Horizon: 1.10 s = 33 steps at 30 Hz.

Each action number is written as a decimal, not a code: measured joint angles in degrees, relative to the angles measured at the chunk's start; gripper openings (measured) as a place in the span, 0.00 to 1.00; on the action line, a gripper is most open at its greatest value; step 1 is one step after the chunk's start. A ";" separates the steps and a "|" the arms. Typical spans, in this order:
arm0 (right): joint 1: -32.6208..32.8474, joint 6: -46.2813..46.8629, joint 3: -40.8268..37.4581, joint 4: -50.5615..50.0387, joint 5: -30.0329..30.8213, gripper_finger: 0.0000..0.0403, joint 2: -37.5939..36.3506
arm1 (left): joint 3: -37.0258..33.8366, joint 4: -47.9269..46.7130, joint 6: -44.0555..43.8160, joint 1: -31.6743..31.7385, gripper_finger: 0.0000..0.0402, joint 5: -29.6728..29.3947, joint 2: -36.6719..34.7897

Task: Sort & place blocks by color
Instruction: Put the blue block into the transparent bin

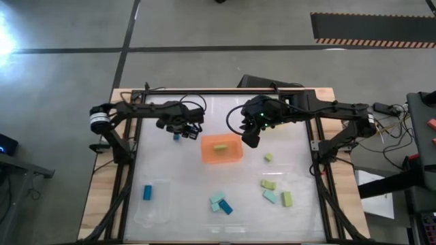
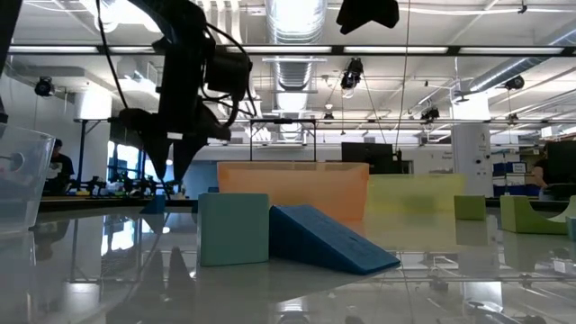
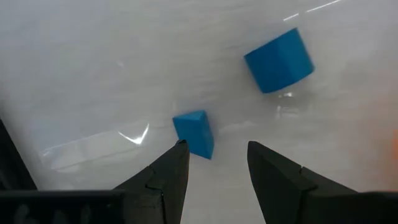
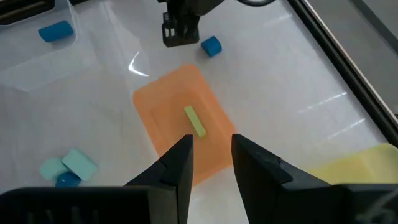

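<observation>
Left gripper (image 1: 178, 132), fingers parted and empty, hangs above a dark blue block (image 1: 176, 136) at upper left of the orange tray (image 1: 235, 155). Right gripper (image 4: 210, 163), open and empty, hovers over the tray, where its wrist view shows the yellow-green block (image 4: 195, 121) lying lengthwise along it.

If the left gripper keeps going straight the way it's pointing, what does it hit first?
Most likely the small dark blue block on the table, which lies just ahead of the left gripper, near the gap between its open fingers, though slightly off-centre. Depth is hard to judge.
</observation>
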 joint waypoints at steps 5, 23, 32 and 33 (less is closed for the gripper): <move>0.11 -0.13 -0.07 1.02 0.01 0.25 0.00 | -3.21 2.19 -0.40 0.00 0.37 -0.04 0.08; 0.13 -0.70 -0.07 1.27 0.00 0.25 0.00 | -7.94 9.52 -2.08 0.21 0.37 -1.95 -0.21; 0.26 -0.70 -0.07 1.22 0.00 0.25 0.00 | -8.69 9.78 -3.41 0.26 0.37 -2.69 0.09; 0.26 -0.68 -0.07 1.20 0.00 0.25 0.00 | -8.99 9.61 -3.43 0.28 0.37 -2.69 0.09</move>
